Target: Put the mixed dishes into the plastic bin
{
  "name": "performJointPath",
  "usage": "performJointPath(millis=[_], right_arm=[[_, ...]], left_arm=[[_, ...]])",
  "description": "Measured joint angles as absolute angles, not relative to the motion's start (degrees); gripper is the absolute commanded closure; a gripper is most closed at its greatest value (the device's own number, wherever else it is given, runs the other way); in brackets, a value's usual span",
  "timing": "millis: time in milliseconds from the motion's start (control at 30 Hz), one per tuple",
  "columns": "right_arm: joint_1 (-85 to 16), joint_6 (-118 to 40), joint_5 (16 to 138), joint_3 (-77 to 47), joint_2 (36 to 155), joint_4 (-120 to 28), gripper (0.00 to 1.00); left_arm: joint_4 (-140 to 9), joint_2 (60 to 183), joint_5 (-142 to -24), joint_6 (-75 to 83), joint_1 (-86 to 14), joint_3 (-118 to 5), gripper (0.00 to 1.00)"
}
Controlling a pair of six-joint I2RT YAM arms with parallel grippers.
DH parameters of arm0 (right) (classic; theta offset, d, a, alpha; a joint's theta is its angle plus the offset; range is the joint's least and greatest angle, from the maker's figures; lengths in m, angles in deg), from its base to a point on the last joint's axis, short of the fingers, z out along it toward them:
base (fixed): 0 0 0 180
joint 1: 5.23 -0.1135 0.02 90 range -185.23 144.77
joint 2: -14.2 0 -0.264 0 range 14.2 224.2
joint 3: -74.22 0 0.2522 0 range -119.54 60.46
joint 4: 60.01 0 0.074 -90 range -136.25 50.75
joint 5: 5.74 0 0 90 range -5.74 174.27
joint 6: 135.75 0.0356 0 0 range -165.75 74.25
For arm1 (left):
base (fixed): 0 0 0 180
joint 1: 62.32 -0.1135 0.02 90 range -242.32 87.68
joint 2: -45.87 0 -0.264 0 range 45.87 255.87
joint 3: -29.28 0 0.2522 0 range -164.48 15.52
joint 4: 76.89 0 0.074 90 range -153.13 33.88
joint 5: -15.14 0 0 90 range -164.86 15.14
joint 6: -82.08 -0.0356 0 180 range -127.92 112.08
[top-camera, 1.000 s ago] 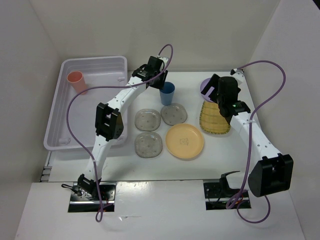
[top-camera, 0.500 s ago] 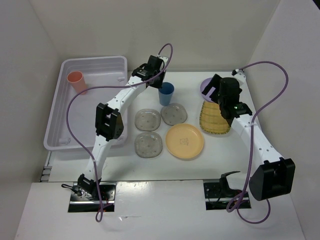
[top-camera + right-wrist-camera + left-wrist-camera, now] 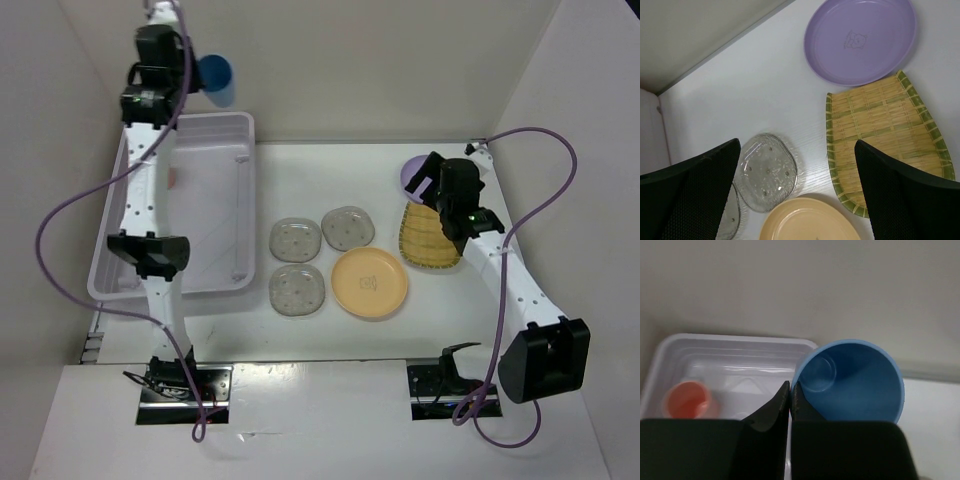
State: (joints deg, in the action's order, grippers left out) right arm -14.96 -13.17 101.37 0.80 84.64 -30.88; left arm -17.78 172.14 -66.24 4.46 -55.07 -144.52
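My left gripper [image 3: 197,80] is shut on the rim of the blue cup [image 3: 216,80] and holds it high over the far end of the plastic bin [image 3: 215,200]. In the left wrist view the jaws [image 3: 790,387] pinch the blue cup's wall [image 3: 855,380], with the bin [image 3: 740,347] and the salmon cup [image 3: 687,400] below. My right gripper [image 3: 425,185] is open and empty above the table [image 3: 796,150], between a clear saucer [image 3: 767,170] and the yellow woven plate [image 3: 885,130]. The lavender bowl [image 3: 860,40] lies beyond it.
Three clear saucers [image 3: 296,239], [image 3: 348,228], [image 3: 297,290] and the orange-yellow plate [image 3: 369,282] lie mid-table. The woven plate [image 3: 428,240] and lavender bowl [image 3: 410,172] are at the right. My left arm crosses over the bin, hiding most of the salmon cup. White walls enclose the table.
My left arm has swung from the table's middle up and to the left, carrying the blue cup off the table to above the bin's far end. My right arm barely moved.
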Motion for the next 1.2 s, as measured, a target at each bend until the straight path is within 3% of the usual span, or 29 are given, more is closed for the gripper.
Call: performJointPath(millis=[200,500,1200], right_arm=[[-15.0,-13.0,100.2,0.8,86.5,-32.1,0.01],[-15.0,-12.5,99.2,0.9,90.3,-33.0,0.01],[-15.0,-12.1,100.0,1.9,90.6,-33.3,0.01]], left_arm=[[-16.4,164.6,-60.9,4.3,-65.6,-141.4,1.00],[-15.4,162.3,-65.1,4.7,-80.2,-132.0,1.00],[-16.6,172.7,-71.4,7.3,-83.1,-132.3,1.00]])
